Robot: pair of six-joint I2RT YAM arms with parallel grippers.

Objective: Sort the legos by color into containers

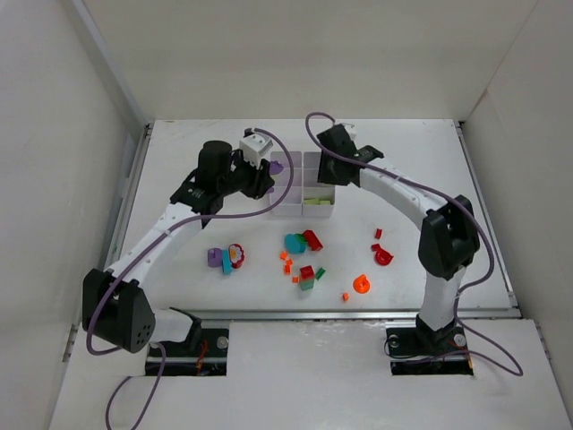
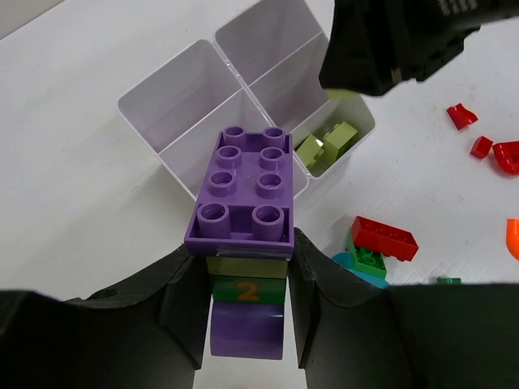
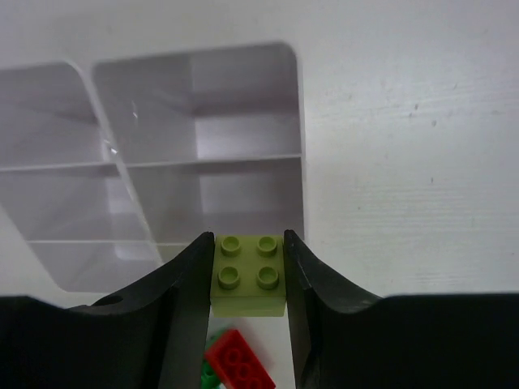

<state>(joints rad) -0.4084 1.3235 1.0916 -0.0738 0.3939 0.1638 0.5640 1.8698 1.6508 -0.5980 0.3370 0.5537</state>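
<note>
white table (image 1: 421, 161), loose legos (image 1: 309, 240) scattered; left gripper (image 2: 246, 279) clamped tight on a purple-topped stack (image 2: 243, 182) by the tray (image 3: 243, 174) — right gripper (image 3: 249, 271) pinching a lime brick (image 3: 247, 301) at its rim

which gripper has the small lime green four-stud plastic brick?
The right gripper: its fingers are shut on the lime green four-stud brick. The left gripper instead clamps a purple-topped brick stack, whose top brick is larger, with eight studs.
</note>
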